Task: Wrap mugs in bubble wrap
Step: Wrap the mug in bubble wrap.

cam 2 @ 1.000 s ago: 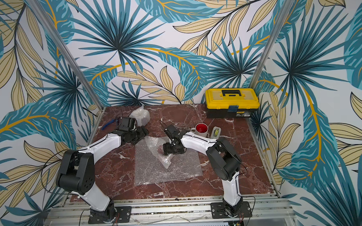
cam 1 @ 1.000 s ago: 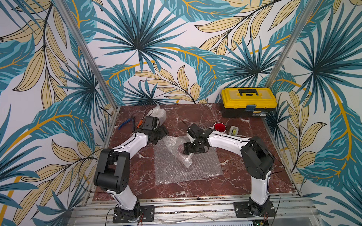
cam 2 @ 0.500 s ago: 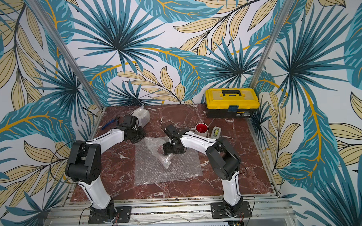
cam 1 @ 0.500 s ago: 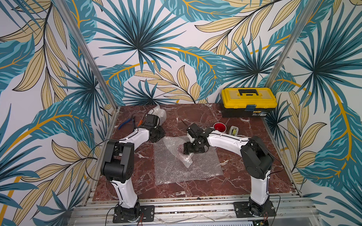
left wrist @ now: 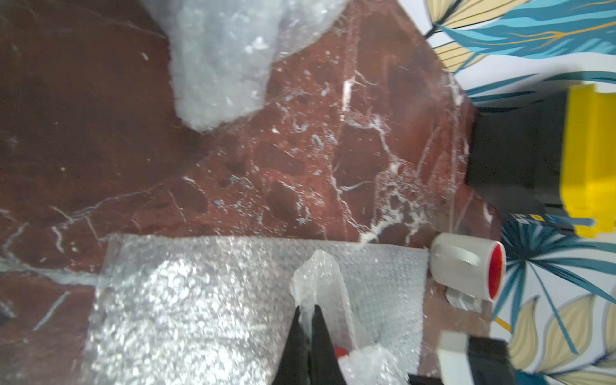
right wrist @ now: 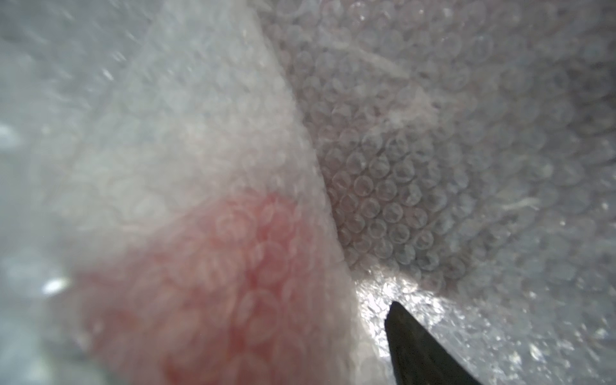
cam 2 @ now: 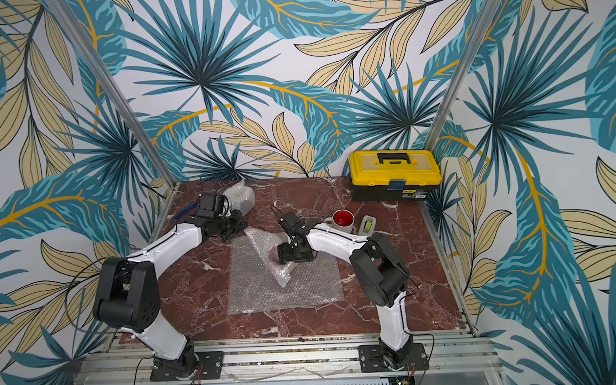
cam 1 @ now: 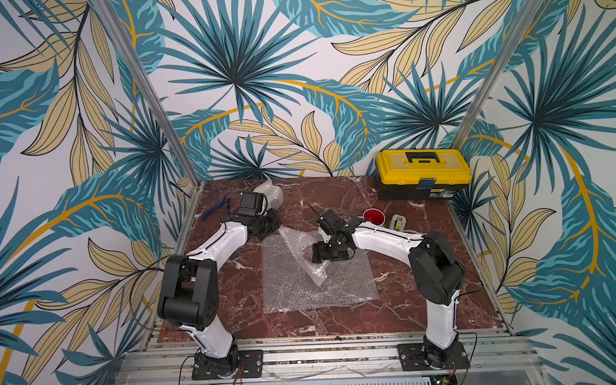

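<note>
A sheet of bubble wrap (cam 1: 320, 288) (cam 2: 285, 286) lies flat mid-table, its far left part pulled up into a fold. My left gripper (left wrist: 308, 311) (cam 1: 277, 226) is shut on a raised corner of that wrap (left wrist: 320, 273). A red mug (right wrist: 206, 283) lies under the folded wrap. My right gripper (cam 1: 317, 256) (cam 2: 284, 256) is down over it. One right finger (right wrist: 420, 350) shows beside the fold; the other is hidden, so its grip is unclear. A white mug with red inside (cam 1: 373, 215) (left wrist: 466, 270) stands behind the right arm.
A crumpled bubble wrap bundle (cam 1: 269, 194) (cam 2: 239, 195) sits at the back left, beside a blue-handled tool (cam 1: 212, 211). A yellow and black toolbox (cam 1: 422, 173) stands at the back right. A small grey tape dispenser (cam 1: 397, 221) is next to the white mug.
My left gripper has gone from open to shut on the wrap's corner, and the left arm's elbow has shifted. The right arm has not moved.
</note>
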{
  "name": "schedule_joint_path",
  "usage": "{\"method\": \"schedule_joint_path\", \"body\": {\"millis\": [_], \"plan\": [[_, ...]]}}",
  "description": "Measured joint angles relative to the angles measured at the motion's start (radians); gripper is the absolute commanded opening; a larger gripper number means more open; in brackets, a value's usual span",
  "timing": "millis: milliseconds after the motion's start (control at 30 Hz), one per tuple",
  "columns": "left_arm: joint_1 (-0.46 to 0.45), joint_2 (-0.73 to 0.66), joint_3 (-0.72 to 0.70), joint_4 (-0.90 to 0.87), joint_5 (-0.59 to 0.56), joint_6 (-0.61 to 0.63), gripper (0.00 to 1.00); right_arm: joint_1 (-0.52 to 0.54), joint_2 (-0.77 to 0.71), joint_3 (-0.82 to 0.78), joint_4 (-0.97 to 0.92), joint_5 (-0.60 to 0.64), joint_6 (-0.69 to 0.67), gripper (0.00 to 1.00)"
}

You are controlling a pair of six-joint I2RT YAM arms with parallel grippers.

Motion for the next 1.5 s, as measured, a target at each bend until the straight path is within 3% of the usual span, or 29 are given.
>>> {"method": "schedule_joint_path", "body": {"millis": [267,733,1100,1500], "plan": [[-0.033,-0.150,-0.132,0.075,0.076,-0.023,0.00,0.000,0.013,0.015,-0.013,-0.002,0.000,0.78],[-0.213,-0.330,-0.298,0.179,0.080,-0.080,0.00,0.000,0.019,0.024,-0.029,-0.036,0.012,0.78],[-0.301,-0.328,-0.365,0.251,0.050,-0.104,0.00,-0.002,-0.068,0.016,-0.027,-0.045,0.042,0.78],[-0.372,-0.235,-0.372,0.272,0.023,-0.077,0.00,-0.016,-0.195,-0.002,-0.089,0.071,0.045,0.78]]}}
